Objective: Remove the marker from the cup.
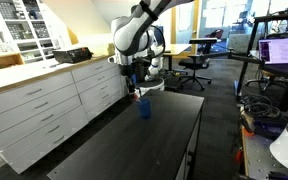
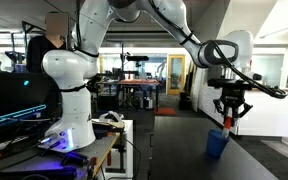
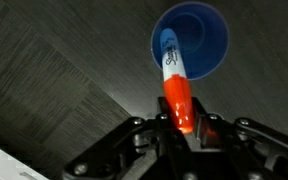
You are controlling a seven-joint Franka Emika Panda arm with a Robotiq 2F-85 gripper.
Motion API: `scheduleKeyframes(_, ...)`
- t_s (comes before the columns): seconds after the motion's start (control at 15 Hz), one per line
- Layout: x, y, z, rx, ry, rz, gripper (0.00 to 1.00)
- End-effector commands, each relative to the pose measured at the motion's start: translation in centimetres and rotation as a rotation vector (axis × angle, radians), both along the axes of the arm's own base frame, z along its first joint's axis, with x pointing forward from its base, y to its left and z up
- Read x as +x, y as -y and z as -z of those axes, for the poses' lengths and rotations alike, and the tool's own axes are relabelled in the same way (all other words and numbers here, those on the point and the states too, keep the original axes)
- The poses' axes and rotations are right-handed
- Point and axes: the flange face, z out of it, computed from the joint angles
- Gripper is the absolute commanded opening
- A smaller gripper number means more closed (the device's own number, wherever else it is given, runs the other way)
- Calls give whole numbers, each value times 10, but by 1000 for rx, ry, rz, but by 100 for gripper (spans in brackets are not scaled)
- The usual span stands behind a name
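Note:
The marker is red-orange with a whitish labelled part. In the wrist view it runs from my gripper up over the mouth of the blue cup. My gripper is shut on the marker's orange end. In both exterior views the gripper hangs just above the small blue cup, which stands upright on the dark tabletop. A red sliver of the marker shows between the fingers. Its tip is still inside the cup.
White drawer cabinets run along one side of the table. Office chairs and desks stand behind. My white robot base and a monitor desk stand beside the table.

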Motion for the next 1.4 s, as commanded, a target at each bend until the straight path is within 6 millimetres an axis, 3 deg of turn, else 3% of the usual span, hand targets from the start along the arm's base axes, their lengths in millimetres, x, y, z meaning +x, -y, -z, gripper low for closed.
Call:
scheduleKeyframes(0.0,-7,14,-8,-1,-2,29,6)
scheduleKeyframes(0.73,-37,26,11,28,-53,59,6)
scheduleKeyframes(1.33,-45,36,-6,39,-30,101,6)
